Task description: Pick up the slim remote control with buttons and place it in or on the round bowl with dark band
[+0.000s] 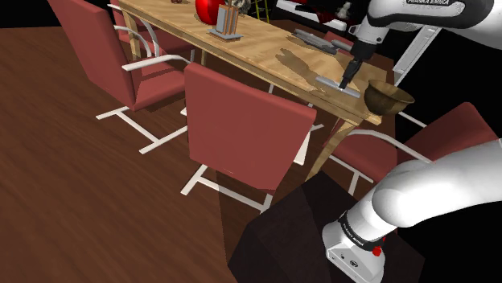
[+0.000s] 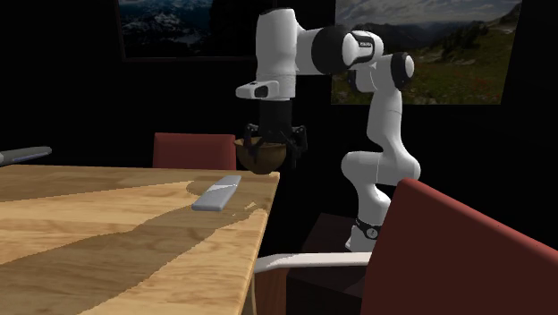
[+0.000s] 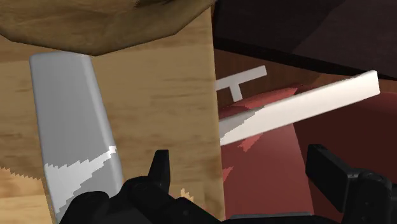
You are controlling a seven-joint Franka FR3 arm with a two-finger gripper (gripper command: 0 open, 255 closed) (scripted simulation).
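pincer (image 1: 347, 84) spread near one remote (image 2: 217, 192), one bowl (image 1: 388, 96).

Grey remote (image 2: 217, 192), brown bowl (image 1: 388, 96)

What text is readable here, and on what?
"FRANKA EMIKA": white robot arm's upper link, cut by the shoulder view's top edge.
Black band at the arm's base: lettering too small to read.
Small mark on the arm's elbow, second exterior view: blurred.
Flat grey slim remote: no readable marks.

bowl (image 3: 95, 25) cropped, remote (image 3: 73, 127) partly hidden
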